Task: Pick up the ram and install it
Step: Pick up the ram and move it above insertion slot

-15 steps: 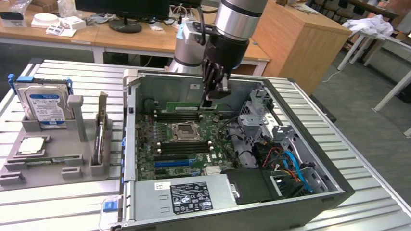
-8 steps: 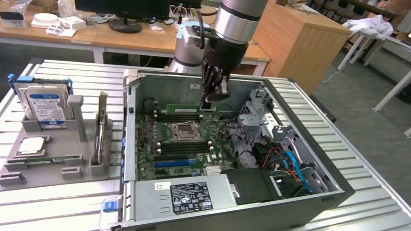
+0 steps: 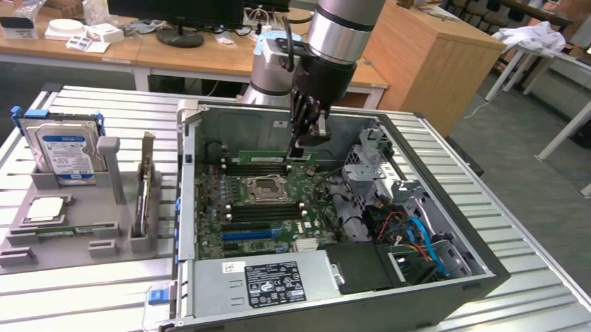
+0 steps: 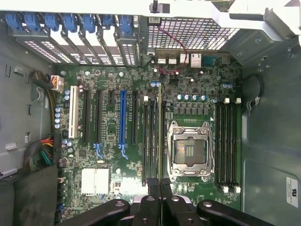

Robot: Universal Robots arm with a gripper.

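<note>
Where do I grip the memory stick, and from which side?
Likely by its long top edge, pinching the flat faces, from straight above: the memory stick stands on edge, in line with the slots, and its lower edge must stay free.

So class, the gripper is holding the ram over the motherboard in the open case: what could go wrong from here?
1. The ram, pinched in the gripper, hangs over tightly packed memory slots; a slight sideways offset could put it on a slot wall or the wrong slot.
2. The processor socket sits right beside those slots; a slipped ram might strike it.
</note>
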